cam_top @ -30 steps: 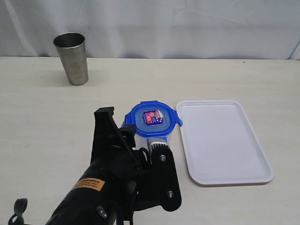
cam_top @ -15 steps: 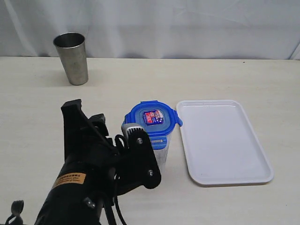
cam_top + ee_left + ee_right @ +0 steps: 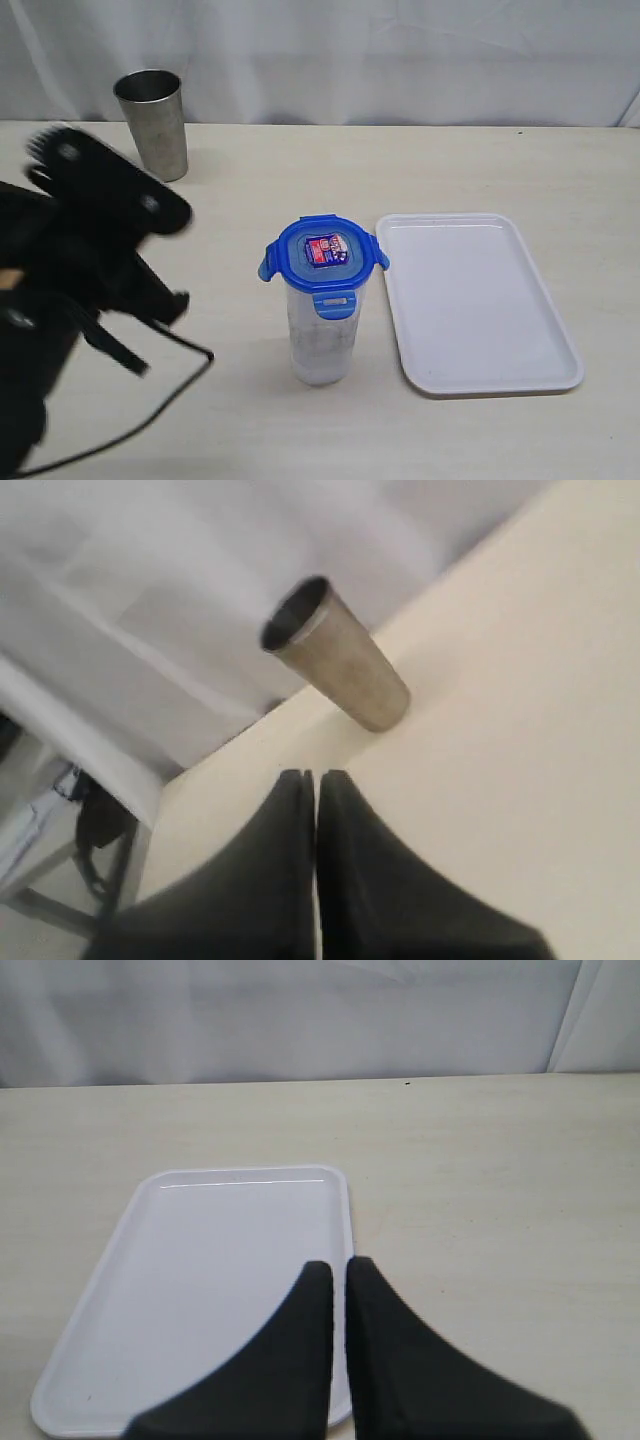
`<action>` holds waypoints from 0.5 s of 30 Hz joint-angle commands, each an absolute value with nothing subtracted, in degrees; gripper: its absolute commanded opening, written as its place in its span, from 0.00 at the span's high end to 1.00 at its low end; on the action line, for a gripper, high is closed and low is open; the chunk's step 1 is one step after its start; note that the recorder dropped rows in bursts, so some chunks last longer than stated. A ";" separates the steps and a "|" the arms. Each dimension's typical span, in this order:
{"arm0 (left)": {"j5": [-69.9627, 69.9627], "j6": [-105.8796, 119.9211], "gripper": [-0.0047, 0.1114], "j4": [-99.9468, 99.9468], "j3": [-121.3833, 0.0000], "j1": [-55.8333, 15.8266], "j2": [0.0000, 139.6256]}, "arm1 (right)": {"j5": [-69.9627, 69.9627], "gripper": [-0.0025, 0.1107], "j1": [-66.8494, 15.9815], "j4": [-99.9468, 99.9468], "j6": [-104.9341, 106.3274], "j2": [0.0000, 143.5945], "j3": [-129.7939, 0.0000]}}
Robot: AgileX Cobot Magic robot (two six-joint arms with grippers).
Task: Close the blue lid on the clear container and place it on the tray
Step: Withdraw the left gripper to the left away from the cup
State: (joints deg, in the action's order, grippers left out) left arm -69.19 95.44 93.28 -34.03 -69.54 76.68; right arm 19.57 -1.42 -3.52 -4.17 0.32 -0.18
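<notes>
The clear container [image 3: 320, 340] stands upright mid-table with the blue lid [image 3: 323, 252] sitting on its mouth, sticker up. Just to its right lies the white tray [image 3: 480, 300], with nothing on it. My left arm [image 3: 100, 230] is a blurred black shape well to the left of the container, touching nothing. In the left wrist view the left gripper [image 3: 316, 775] is shut and empty, pointing toward the steel tumbler. The right gripper [image 3: 333, 1265] is shut and empty above the near right edge of the tray [image 3: 200, 1260]; it does not show in the exterior view.
A grey steel tumbler [image 3: 153, 125] stands at the back left, also seen as the tumbler [image 3: 335, 670] in the left wrist view. A white curtain hangs behind the table. A black cable hangs from my left arm at front left.
My left arm has swung away from the container to the left and its jaws have closed. The container with the lid stays standing in the same place.
</notes>
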 commanded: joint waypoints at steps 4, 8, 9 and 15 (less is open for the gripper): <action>-36.60 45.48 0.96 42.62 -30.42 -46.50 59.92 | 19.65 0.94 -1.49 -3.44 -4.33 0.00 0.00; -31.40 10.17 0.96 5.56 -30.30 -30.87 57.75 | 19.65 0.94 -1.49 -3.44 -4.33 0.00 0.00; -31.89 2.46 0.96 -2.75 -30.00 -27.12 57.93 | 19.65 0.94 -1.49 -3.44 -4.33 0.00 0.00; -57.71 -27.48 0.96 -41.56 -27.33 -7.34 67.25 | 19.65 0.94 -1.49 -3.44 -4.33 0.00 0.00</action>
